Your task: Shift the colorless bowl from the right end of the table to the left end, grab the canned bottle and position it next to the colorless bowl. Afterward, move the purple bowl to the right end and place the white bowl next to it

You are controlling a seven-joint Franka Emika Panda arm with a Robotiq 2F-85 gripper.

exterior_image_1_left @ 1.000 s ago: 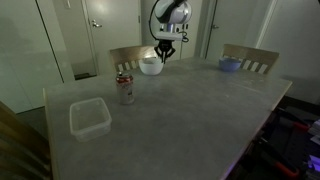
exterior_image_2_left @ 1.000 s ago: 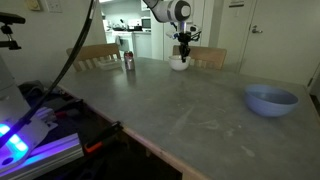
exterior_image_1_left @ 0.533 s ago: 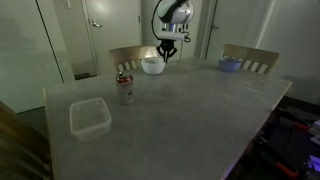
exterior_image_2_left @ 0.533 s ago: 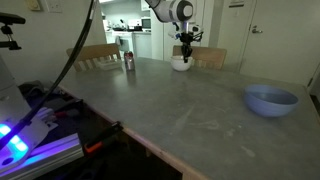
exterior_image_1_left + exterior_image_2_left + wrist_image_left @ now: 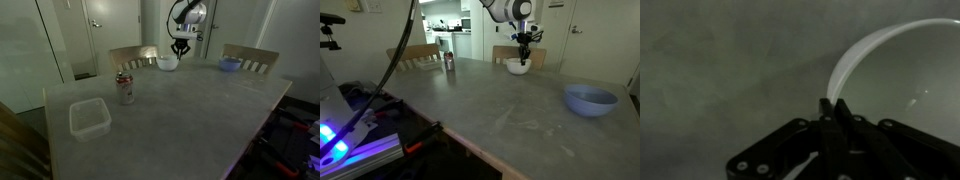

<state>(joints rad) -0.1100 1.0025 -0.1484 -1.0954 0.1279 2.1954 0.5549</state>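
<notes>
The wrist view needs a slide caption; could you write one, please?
Closed fingers pinch the white bowl by its rim, grey table behind.

White jointed arm (image 5: 190,14) — black tool (image 5: 181,47).

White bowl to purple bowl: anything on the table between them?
Nothing: in both exterior views the table between white bowl and purple bowl is bare.
</notes>
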